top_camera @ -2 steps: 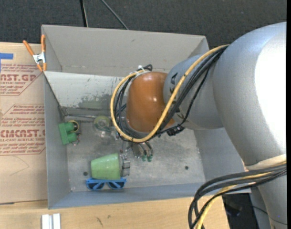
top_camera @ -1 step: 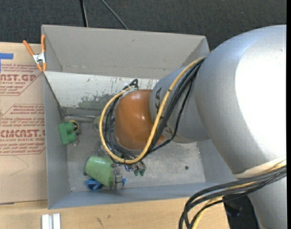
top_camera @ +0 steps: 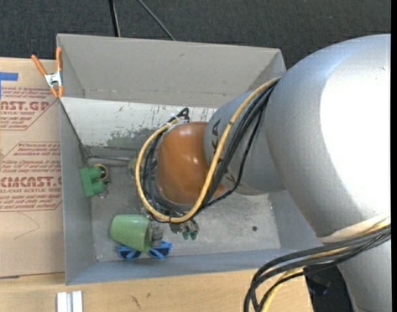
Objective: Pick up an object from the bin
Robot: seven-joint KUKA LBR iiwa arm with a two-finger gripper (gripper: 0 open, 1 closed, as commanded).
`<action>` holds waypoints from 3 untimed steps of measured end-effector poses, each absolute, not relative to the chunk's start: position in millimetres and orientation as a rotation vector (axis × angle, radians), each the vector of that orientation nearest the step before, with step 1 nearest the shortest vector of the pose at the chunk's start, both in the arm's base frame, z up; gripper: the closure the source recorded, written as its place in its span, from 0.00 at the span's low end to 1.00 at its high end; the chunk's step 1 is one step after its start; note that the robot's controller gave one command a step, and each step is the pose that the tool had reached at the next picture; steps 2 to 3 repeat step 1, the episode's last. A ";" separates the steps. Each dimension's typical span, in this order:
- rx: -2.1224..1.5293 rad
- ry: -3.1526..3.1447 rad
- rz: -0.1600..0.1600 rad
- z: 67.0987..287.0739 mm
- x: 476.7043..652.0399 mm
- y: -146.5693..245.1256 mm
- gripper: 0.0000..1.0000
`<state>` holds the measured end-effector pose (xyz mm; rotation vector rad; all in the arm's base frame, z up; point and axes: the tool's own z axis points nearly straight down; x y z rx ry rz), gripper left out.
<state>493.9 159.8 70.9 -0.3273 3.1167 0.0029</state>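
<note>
The pincer (top_camera: 166,225) hung low in the grey bin (top_camera: 75,239), just beside a pale green cup (top_camera: 129,231) touching a blue piece (top_camera: 144,251) (by the lower wall). A brighter green block (top_camera: 92,181) sat apart, further left.

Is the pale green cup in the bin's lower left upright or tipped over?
Tipped: the cup lies on its side, curved wall facing up, resting against a blue piece.

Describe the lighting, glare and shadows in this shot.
Camera view: light is soft and even; pale sheen on the arm's silver casing and a dull highlight on its orange cover; faint shadow on the bin floor beneath the arm; the pale green cylinder by the near wall is plainly lit.
</note>
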 end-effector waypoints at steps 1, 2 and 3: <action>-0.326 3.115 0.001 224.9 505.3 149.4 1.00; -0.326 3.115 0.001 224.9 505.3 149.4 1.00; -0.326 3.115 0.001 224.9 505.3 149.4 1.00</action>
